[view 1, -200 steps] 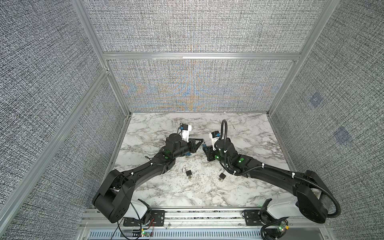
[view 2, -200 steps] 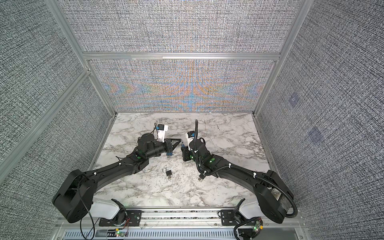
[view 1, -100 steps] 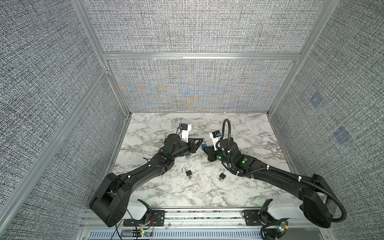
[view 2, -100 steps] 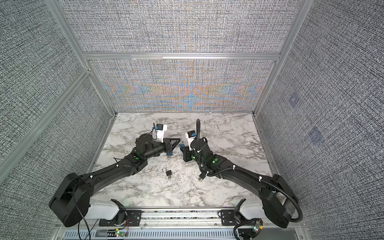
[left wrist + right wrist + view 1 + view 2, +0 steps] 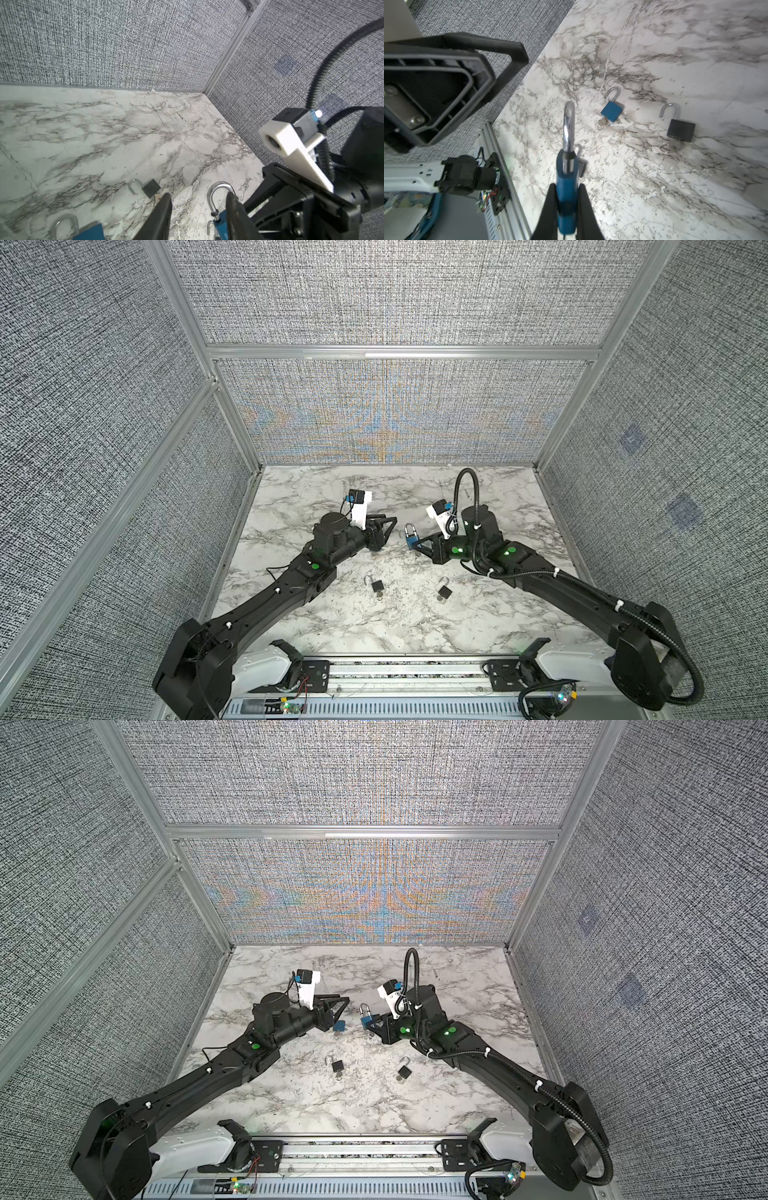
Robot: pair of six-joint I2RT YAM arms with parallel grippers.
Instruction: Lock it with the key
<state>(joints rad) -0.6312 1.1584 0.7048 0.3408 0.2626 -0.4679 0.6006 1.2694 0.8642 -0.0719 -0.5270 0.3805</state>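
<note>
A blue padlock [image 5: 566, 187] with a silver shackle is upright between the pads of my right gripper [image 5: 566, 188], which is shut on its body. In both top views it hangs just above the marble at mid-table [image 5: 411, 540] [image 5: 366, 1020]. My left gripper [image 5: 197, 199] stands open a little to the left of it [image 5: 390, 526], its jaws apart and empty. The held padlock's shackle [image 5: 220, 191] shows beside one left finger [image 5: 232, 207]. Its key is hidden. A small key [image 5: 602, 124] sticks out of a second blue padlock [image 5: 611, 111] lying on the table.
Two black padlocks with open shackles lie nearer the front [image 5: 377, 585] [image 5: 444, 592]. The second blue padlock sits under my left gripper [image 5: 340, 1026]. Grey fabric walls close in three sides of the marble table [image 5: 415, 626]. A metal rail [image 5: 407, 672] runs along the front.
My left gripper has opened, let go of the blue padlock and drawn back to the left. My right gripper has closed tighter on the padlock and now holds it alone.
</note>
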